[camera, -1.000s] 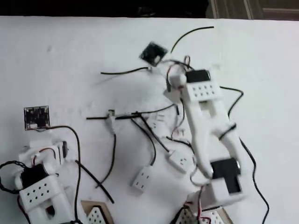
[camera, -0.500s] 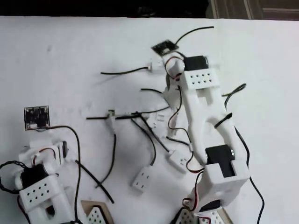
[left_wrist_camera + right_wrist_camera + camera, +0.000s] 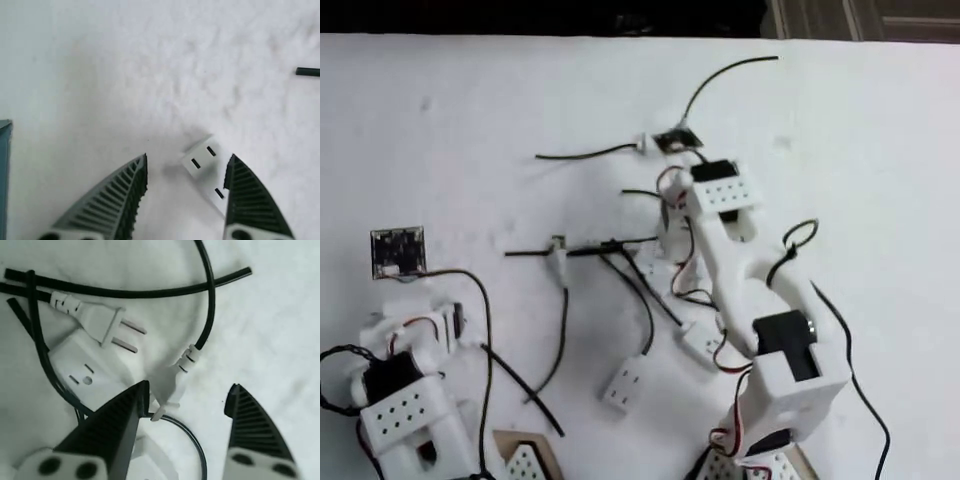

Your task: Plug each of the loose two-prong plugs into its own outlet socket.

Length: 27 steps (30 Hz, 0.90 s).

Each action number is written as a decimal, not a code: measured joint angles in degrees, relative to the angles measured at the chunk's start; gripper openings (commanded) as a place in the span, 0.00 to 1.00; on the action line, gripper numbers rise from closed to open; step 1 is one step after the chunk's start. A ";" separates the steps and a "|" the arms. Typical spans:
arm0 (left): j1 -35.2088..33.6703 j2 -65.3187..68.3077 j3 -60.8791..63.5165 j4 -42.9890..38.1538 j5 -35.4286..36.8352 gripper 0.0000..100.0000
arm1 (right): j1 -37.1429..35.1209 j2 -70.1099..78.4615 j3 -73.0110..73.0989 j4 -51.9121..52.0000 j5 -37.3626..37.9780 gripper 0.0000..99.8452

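On a white table (image 3: 470,100) strewn with black cables, the right gripper (image 3: 190,386) is seen with its fingers spread wide and nothing held. A small white plug (image 3: 170,380) on a black cable lies between them, close to one fingertip. Just beyond it, a two-prong plug (image 3: 97,320) is laid flat with its prongs bare, unplugged, beside a white outlet socket (image 3: 82,367). The left gripper (image 3: 189,156) is likewise held open and empty above the table, and another socket block (image 3: 202,160) is framed between its fingers, nearer to one of them. From above, the right arm (image 3: 740,270) is shown stretched towards the middle of the table and the left arm (image 3: 405,410) folded at the near corner. Two further sockets (image 3: 628,383) are seen lying loose between the arms.
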State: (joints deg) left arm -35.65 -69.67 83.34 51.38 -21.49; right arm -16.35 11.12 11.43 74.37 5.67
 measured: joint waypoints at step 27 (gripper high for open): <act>0.00 0.00 0.00 0.00 0.00 0.26 | 0.35 10.81 -3.87 -1.23 -0.53 0.11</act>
State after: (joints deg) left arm -35.65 -69.67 83.34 51.38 -21.49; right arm -16.00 21.93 7.56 73.14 5.14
